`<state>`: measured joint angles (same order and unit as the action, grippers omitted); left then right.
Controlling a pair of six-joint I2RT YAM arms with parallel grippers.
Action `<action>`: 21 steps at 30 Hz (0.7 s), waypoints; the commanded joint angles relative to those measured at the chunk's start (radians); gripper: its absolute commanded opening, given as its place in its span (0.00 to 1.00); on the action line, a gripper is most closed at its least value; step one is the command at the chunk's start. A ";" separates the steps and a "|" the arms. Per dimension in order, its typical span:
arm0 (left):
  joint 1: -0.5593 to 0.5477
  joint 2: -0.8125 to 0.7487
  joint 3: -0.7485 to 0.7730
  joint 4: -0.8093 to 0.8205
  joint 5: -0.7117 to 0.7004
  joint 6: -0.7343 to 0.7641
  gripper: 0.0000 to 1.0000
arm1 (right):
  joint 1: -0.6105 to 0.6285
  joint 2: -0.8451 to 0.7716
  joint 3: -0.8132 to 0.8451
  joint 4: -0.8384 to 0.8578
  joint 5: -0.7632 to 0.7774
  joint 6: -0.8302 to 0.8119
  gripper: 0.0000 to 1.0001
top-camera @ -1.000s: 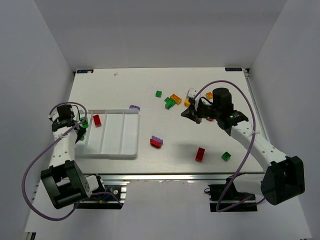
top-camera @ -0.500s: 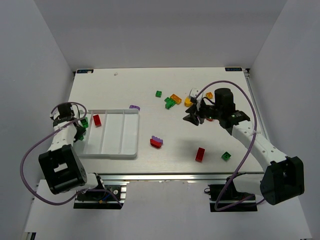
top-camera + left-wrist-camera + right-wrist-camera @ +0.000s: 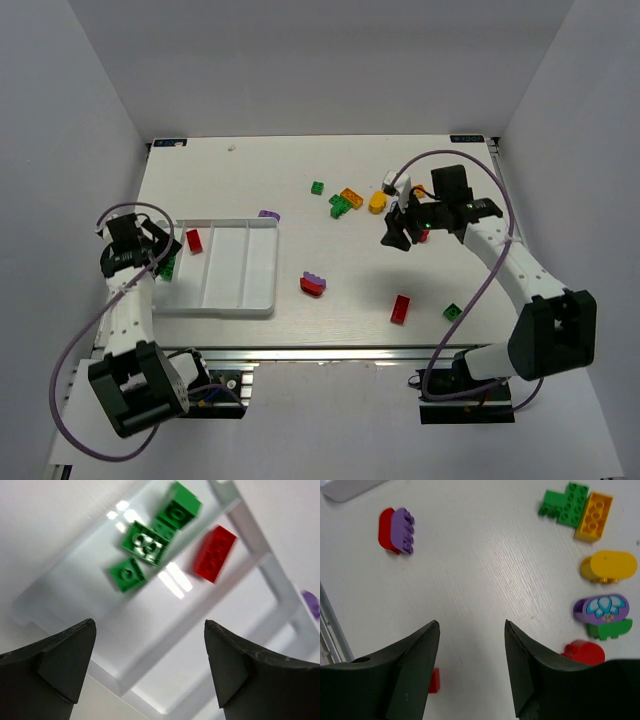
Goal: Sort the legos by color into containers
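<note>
The containers are the compartments of a white tray (image 3: 232,268) (image 3: 165,630). Three green legos (image 3: 145,542) (image 3: 170,265) lie in its leftmost compartment, and a red lego (image 3: 215,554) (image 3: 193,240) lies in the one beside it. My left gripper (image 3: 149,624) (image 3: 158,258) hangs wide open and empty above that end. My right gripper (image 3: 471,622) (image 3: 395,238) is open over bare table, holding nothing. To its right lie a green and orange cluster (image 3: 572,507), a yellow lego (image 3: 608,566), a purple flower lego (image 3: 600,608) and a red lego (image 3: 584,652). A red-and-purple pair (image 3: 396,530) (image 3: 313,284) lies to its left.
A purple lego (image 3: 268,214) lies just past the tray's far right corner. Loose on the table are a green lego (image 3: 317,187) at the back, a red lego (image 3: 401,308) and a green lego (image 3: 453,311) near the front right, and an orange lego (image 3: 418,190).
My left gripper has opened wide over the tray's left compartment and its arm has swung. My right gripper has gone from shut to open and shifted slightly right.
</note>
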<state>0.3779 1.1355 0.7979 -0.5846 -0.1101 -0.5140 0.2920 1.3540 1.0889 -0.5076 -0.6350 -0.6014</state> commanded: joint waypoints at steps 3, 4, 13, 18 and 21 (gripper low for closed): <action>0.006 -0.169 -0.106 0.057 0.288 -0.017 0.98 | -0.010 0.150 0.144 -0.310 0.237 -0.009 0.58; 0.006 -0.205 -0.118 0.061 0.309 -0.026 0.98 | -0.010 0.164 0.160 -0.366 0.273 -0.002 0.58; -0.031 -0.243 -0.117 0.098 0.447 -0.075 0.98 | -0.013 0.178 0.071 -0.542 0.596 -0.149 0.74; -0.034 -0.223 -0.132 0.176 0.529 -0.182 0.98 | -0.014 0.192 0.000 -0.490 0.730 -0.067 0.78; -0.042 -0.201 -0.126 0.183 0.553 -0.199 0.98 | -0.013 0.212 -0.041 -0.468 0.767 -0.052 0.78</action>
<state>0.3435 0.9241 0.6758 -0.4473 0.3775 -0.6624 0.2825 1.5589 1.0744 -0.9859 0.0376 -0.6796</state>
